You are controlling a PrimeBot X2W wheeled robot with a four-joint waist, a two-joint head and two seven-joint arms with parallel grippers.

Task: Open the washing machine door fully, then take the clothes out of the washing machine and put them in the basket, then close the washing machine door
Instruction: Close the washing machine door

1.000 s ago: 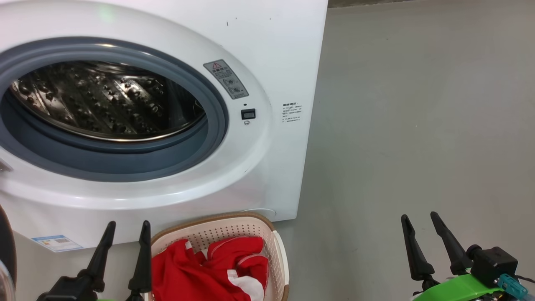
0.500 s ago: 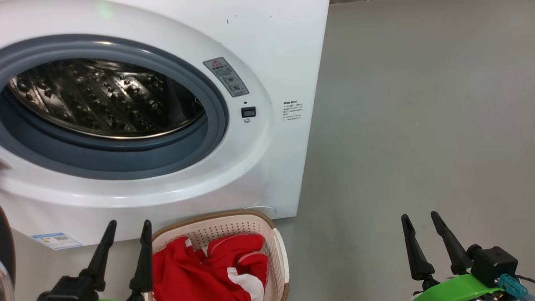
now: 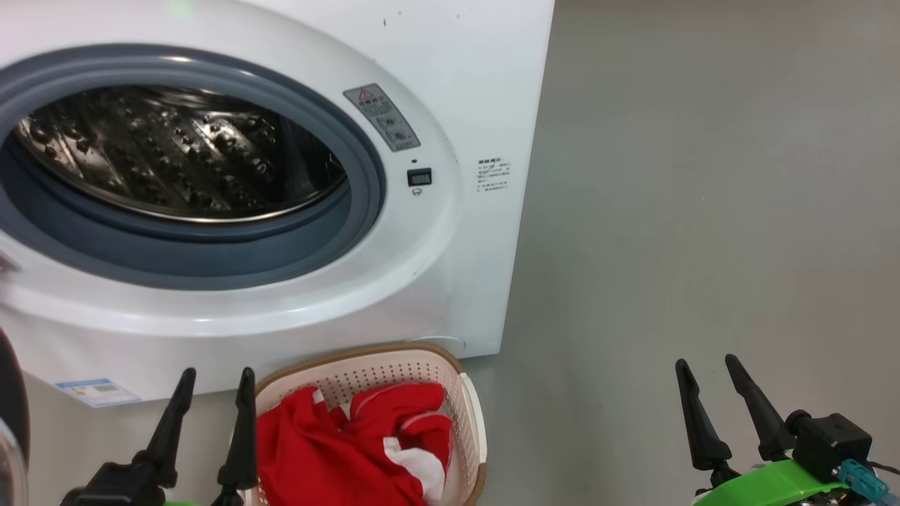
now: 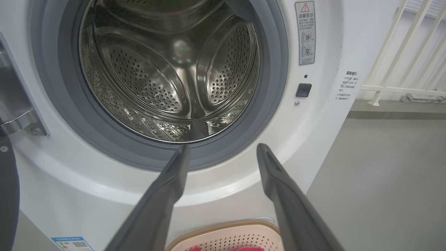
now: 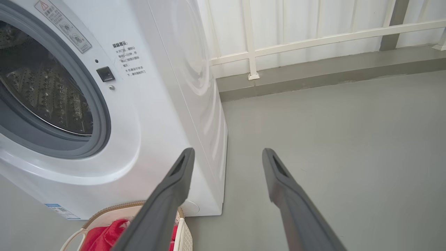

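The white washing machine stands with its port uncovered, and its steel drum shows no fabric inside. A sliver of the washing machine door's black rim shows at the far left edge, swung away from the port. On the floor in front sits the cream basket with red and white clothes piled in it. My left gripper is open just left of the basket, pointing at the machine's front below the port. My right gripper is open over bare floor, far right of the basket.
Grey floor stretches to the right of the machine. A white railing runs along the wall behind it. The door's metal hinge sits at the port's left side.
The whole head picture has shifted a little, so the camera moved: machine and basket sit slightly higher in it. Both grippers stay open, in the same place in the picture.
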